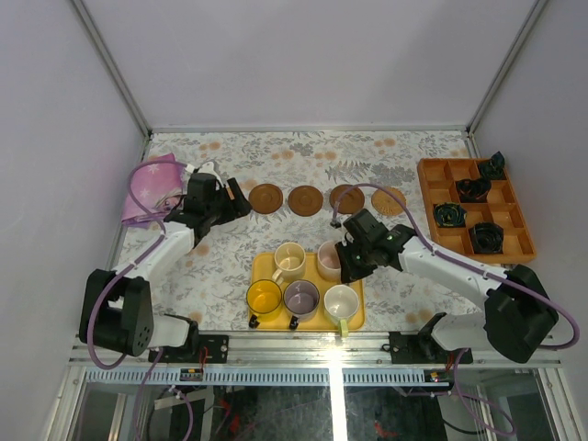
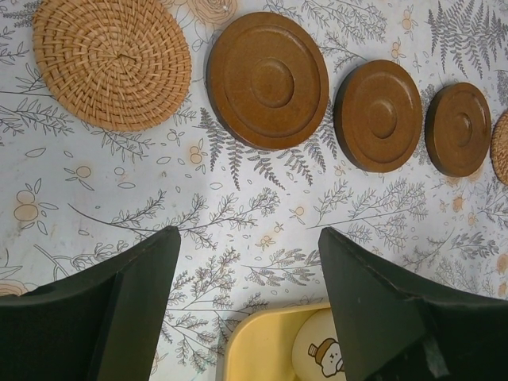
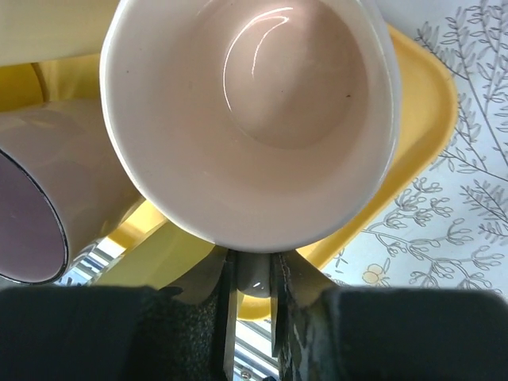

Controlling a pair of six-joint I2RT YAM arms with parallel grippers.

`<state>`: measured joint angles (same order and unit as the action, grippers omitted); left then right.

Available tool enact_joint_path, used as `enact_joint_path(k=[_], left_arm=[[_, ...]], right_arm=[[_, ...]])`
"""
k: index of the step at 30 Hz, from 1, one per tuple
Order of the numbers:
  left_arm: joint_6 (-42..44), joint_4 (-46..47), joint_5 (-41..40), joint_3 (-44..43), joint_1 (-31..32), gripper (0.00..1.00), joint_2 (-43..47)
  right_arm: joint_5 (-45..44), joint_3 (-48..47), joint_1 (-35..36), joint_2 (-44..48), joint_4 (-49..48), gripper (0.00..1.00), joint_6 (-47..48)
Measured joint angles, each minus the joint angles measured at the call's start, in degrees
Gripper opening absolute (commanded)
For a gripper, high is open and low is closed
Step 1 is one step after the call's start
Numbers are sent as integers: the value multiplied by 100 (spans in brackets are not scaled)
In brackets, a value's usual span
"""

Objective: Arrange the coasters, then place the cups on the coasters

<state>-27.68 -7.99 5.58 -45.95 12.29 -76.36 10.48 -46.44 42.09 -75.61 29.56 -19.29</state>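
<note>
Pink cup (image 3: 246,119) handle, mostly hidden, pinched by R gripper (image 3: 252,278); L gripper (image 2: 248,242) wide.

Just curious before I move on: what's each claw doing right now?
Left gripper: open, holding nothing.
Right gripper: shut on the pink cup, at its handle.

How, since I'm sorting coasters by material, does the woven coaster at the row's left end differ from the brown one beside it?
The woven coaster is light tan, the brown coaster dark. The woven coaster has a spiral weave; the brown coaster is smooth with a raised rim. Both are round, lie flat and carry no cup.
</note>
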Motion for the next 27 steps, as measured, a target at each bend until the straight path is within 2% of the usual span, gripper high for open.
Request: enact_joint_path(k=[10,27], left_arm=[[-2,92,0,-136,0,71,-52],[-2,111,2,-284,0,71,-260]], right_arm=[[-809,-275,20,378,439,0,177],[-2756,-415,15,1045,-2,0,511]])
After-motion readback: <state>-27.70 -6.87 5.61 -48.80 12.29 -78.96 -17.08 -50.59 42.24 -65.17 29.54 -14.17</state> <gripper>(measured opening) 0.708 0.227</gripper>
